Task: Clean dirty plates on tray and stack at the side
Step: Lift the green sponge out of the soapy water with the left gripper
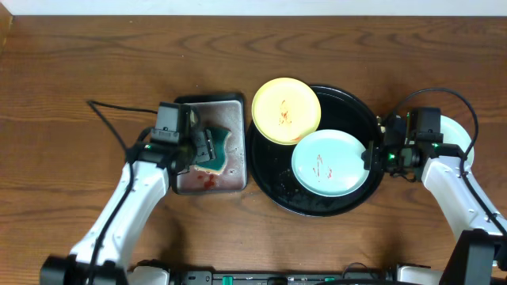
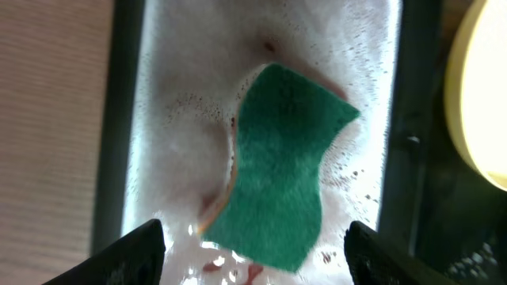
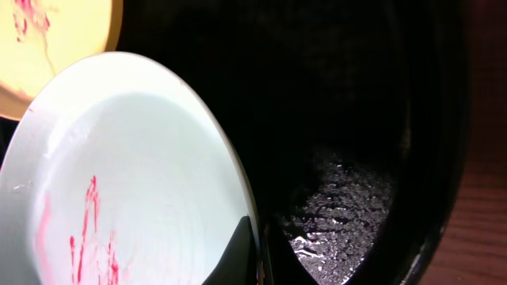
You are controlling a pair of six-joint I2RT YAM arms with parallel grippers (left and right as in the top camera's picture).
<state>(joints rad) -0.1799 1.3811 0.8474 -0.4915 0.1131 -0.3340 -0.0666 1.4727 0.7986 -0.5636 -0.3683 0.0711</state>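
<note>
The left claw (image 2: 253, 245) hangs wide open and empty. The green, wavy-edged sponge (image 2: 277, 182) lies directly beneath it, between the fingers. To pick it up well, the claw should probably drop straight down and close across the sponge's narrow waist, so the soft pad does not fold or slip. Around the sponge is the rectangular grey metal tray (image 2: 170, 79), which is wet, foamy and flecked with red.

The right claw (image 1: 371, 156) sits at the near edge of the light blue-green round plate (image 1: 329, 162). One dark finger (image 3: 238, 253) lies over the plate's rim. The other finger is hidden, so I cannot tell whether the plate is gripped. Red streaks cross the plate's face. It lies inside the large round black tray (image 1: 269, 170), whose floor just beyond the claw glistens wet, so a firm hold on the rim would be needed.

Further from this claw, the pale yellow round plate (image 1: 285, 111), also smeared, overlaps the black tray's far rim. A pale round shape shows behind the right arm, partly hidden.

All of this rests on a brown wood-grain bench (image 1: 79, 63).
</note>
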